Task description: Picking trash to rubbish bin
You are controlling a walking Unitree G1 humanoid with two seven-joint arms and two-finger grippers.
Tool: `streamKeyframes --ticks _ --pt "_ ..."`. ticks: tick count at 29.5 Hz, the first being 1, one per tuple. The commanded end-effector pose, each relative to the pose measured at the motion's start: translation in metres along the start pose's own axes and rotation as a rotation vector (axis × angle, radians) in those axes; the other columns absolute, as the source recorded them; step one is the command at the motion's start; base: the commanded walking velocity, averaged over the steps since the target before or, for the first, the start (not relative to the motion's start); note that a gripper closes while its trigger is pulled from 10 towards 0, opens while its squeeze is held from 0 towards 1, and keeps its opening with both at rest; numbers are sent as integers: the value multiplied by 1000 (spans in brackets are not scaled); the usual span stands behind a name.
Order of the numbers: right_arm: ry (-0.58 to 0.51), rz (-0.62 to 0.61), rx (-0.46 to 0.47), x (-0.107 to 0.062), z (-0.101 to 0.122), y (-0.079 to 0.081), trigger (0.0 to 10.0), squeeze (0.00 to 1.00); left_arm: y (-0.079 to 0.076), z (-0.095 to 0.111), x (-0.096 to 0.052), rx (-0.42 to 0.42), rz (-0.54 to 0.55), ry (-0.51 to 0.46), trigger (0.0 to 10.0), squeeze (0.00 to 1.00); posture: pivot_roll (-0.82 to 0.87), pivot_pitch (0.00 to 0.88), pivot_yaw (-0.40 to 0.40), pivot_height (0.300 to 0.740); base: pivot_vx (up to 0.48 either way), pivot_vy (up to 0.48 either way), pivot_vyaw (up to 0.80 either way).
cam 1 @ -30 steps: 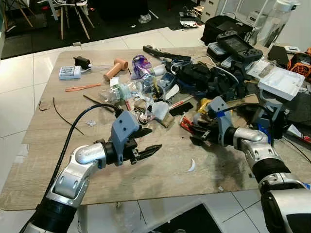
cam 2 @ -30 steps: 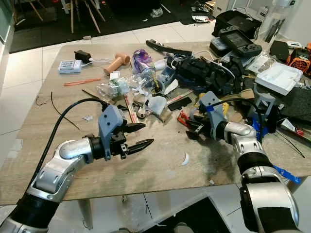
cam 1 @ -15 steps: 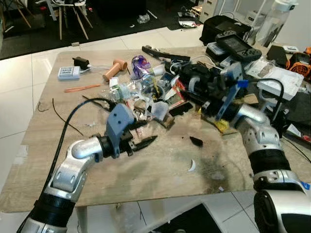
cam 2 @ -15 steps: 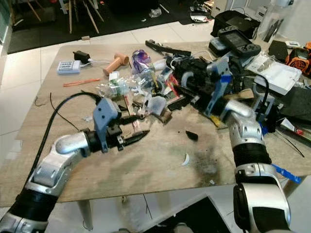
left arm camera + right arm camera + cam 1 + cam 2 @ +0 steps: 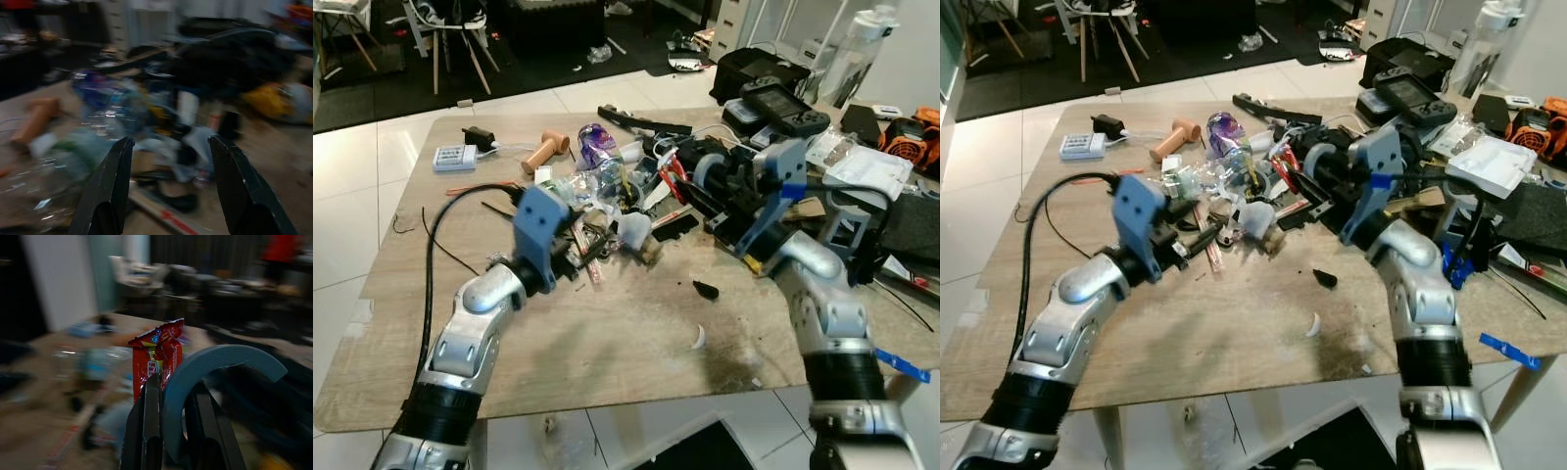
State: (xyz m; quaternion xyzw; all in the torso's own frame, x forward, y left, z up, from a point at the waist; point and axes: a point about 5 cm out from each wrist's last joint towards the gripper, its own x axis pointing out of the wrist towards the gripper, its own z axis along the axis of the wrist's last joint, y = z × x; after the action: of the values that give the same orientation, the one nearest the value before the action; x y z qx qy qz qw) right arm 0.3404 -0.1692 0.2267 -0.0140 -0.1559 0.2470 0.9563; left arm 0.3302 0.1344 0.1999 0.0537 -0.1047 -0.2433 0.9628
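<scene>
Right hand (image 5: 166, 396): now lifted off the surface (image 5: 636, 352), pinching a red snack wrapper (image 5: 156, 357); bin next.
Left hand (image 5: 171, 186): spread, advanced toward crushed bottle (image 5: 570, 184).

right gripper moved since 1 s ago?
Yes. The right gripper, shut on a red wrapper, lifted off the table and away from the white scrap.

We see two silver arms with black bands at the joints — each wrist wears a blue-grey housing. A black cable loops off the left arm (image 5: 470, 328). The left gripper (image 5: 168, 186) has long, tapered black fingers — the right gripper (image 5: 171, 426) carries a blue-grey arch.
</scene>
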Motion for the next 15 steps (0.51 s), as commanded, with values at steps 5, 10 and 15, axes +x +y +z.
streamKeyframes --ticks 5,10,15 --pt "11 -130 -179 -17 -2 1 10000 0 2 -5 -3 -29 135 -20 10000 0 -100 87 18 740 0 0 0" --pt "43 -222 -231 -27 -13 10 10000 0 -17 -11 -1 -58 98 -20 10000 0 -102 87 11 740 0 0 -160" --pt "20 -324 -220 -35 -16 10 10000 0 -30 -9 0 -101 51 -45 10000 0 -100 85 7 740 0 0 -800"
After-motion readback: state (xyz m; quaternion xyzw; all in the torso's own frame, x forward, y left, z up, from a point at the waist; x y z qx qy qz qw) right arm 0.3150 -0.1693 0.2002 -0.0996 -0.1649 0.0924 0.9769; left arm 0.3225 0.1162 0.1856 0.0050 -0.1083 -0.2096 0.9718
